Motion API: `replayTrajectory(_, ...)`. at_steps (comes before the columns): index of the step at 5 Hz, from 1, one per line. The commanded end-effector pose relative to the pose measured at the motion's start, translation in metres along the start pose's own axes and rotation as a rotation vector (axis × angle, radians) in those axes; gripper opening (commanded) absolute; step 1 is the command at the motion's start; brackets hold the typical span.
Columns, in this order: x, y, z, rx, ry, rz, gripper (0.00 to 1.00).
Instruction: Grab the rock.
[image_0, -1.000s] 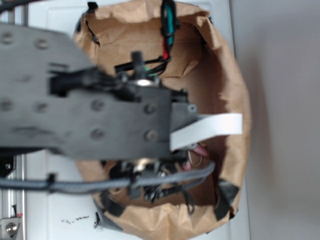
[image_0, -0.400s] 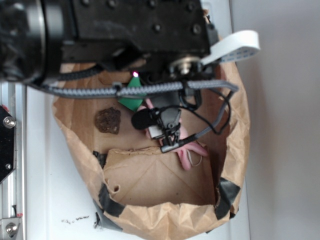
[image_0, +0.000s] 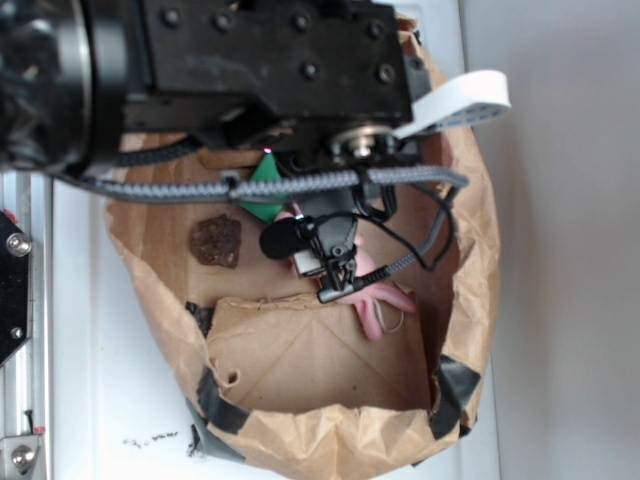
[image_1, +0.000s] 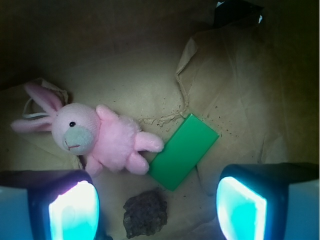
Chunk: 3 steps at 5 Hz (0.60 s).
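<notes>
**Tool open above the rock in the paper bag**

The tool (image_1: 157, 210) hangs inside a brown paper bag (image_0: 470, 300) with its two fingers (image_1: 72, 207) spread wide and nothing between them; both pads glow pale cyan at the lower corners of the wrist view. The rock (image_1: 145, 213) lies on the bag floor between those fingers, nearer the left-hand one in the picture, touched by neither (it is dark, lumpy and pitted); in the exterior view the rock (image_0: 217, 241) sits clear of the arm, beside the bag's wall. Just beyond the rock lies a flat green block (image_1: 184, 151), tilted on the diagonal, one end close to the rock; whether they touch I cannot tell. A pink plush bunny (image_1: 92, 135) lies on its back beside the block, its foot against the block's edge, ears pointing away from the rock. In the exterior view the black arm (image_0: 250, 70) covers the upper part of the bag; the bag stands on a white counter (image_0: 110, 400), its rim patched with black tape (image_0: 455, 390).
</notes>
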<state>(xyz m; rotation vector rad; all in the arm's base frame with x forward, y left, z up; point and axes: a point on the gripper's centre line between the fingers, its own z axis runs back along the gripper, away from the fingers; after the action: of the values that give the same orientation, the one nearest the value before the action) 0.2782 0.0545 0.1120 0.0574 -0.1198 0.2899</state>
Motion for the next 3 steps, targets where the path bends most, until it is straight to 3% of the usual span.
replayTrajectory(1, 0.006, 0.002, 0.013, -0.003, -0.048, 0.006, 1.00)
replayTrajectory(2, -0.015, -0.007, -0.003, -0.021, -0.131, -0.018, 1.00)
replayTrajectory(3, -0.028, -0.008, -0.016, -0.057, -0.156, -0.068, 1.00)
